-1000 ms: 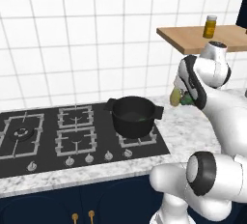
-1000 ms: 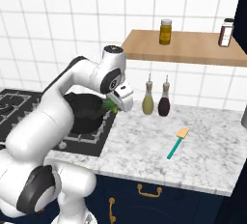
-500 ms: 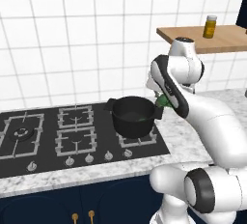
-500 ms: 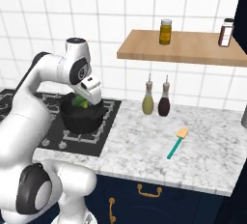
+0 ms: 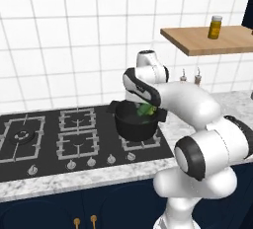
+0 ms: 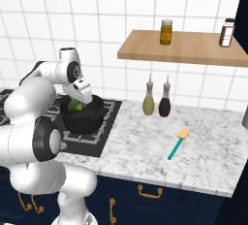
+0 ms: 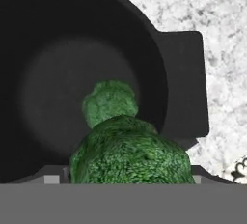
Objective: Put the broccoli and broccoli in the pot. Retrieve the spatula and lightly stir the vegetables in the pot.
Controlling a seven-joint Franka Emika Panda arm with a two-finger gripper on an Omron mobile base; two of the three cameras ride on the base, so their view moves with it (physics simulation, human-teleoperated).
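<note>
The kitchen has white wall tiles, a black stove (image 5: 59, 134) on the left and a grey marble counter (image 6: 193, 166) on the right. A wooden shelf (image 6: 189, 49) hangs over the counter with small jars on it, and two little bottles (image 6: 157, 98) stand by the wall.

The black pot (image 5: 136, 124) sits on the stove's right burner. One broccoli piece (image 7: 108, 102) lies on the pot's floor. The gripper (image 5: 147, 108) hangs right over the pot's mouth and pinches the second broccoli piece (image 7: 132, 153) between its fingers. That piece is above the pot, not yet dropped in.

Broccoli looks light and a bit squishy, and its lumpy top can crumble, so a soft squeeze is best. It is round and bumpy, so I cannot tell which way it points.

The spatula (image 6: 177, 144) lies flat on the counter, well apart from the pot. It is long, thin and probably stiff and light. Its tan blade (image 6: 182, 133) points toward the wall, and its teal handle (image 6: 174, 149) points toward the counter's front edge. The long way runs from front to back, leaning a little. The middle of the handle looks like the best place to grab it.
</note>
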